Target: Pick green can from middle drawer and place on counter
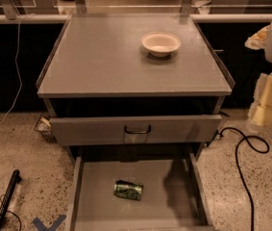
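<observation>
The green can (128, 190) lies on its side on the floor of the open middle drawer (87, 196), near the middle and slightly left. The counter (97, 61) is the grey cabinet top above it. My gripper (266, 100) hangs at the right edge of the view, beside the cabinet's right side well above counter height. It is well away from the can and holds nothing that I can see.
A white bowl (161, 43) sits on the counter's back right. The upper drawer front with a dark handle (137, 129) stands slightly out above the open drawer. A black cable (243, 146) loops on the floor at the right. A white cord (11, 95) and a black bar (6, 201) are on the left.
</observation>
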### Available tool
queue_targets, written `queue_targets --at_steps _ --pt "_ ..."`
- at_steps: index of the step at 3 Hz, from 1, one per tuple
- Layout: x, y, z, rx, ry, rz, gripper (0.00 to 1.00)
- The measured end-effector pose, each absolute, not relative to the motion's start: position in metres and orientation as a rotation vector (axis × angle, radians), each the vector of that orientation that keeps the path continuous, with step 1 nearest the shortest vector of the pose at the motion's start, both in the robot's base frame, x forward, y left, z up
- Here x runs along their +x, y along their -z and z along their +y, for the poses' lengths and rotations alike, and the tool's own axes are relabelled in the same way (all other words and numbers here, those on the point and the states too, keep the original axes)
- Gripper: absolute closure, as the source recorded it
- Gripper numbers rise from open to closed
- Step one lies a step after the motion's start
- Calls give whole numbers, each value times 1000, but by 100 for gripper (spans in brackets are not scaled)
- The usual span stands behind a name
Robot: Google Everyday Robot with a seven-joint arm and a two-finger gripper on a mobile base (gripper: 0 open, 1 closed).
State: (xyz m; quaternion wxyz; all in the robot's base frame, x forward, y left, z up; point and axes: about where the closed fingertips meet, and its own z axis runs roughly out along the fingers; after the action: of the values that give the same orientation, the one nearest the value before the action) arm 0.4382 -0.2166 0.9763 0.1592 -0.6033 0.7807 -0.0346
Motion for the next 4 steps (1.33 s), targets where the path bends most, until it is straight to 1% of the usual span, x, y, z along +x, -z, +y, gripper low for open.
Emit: queue_targets --at_steps 1,2,3,4 --pt "438 -976 -217 -1724 99 2231 0" --pt "438 -959 -211 -1730 39 2183 0" --pt "428 -925 -206 -1702 -77 2137 0" --pt "411 -870 -201 -1665 -224 2092 0"
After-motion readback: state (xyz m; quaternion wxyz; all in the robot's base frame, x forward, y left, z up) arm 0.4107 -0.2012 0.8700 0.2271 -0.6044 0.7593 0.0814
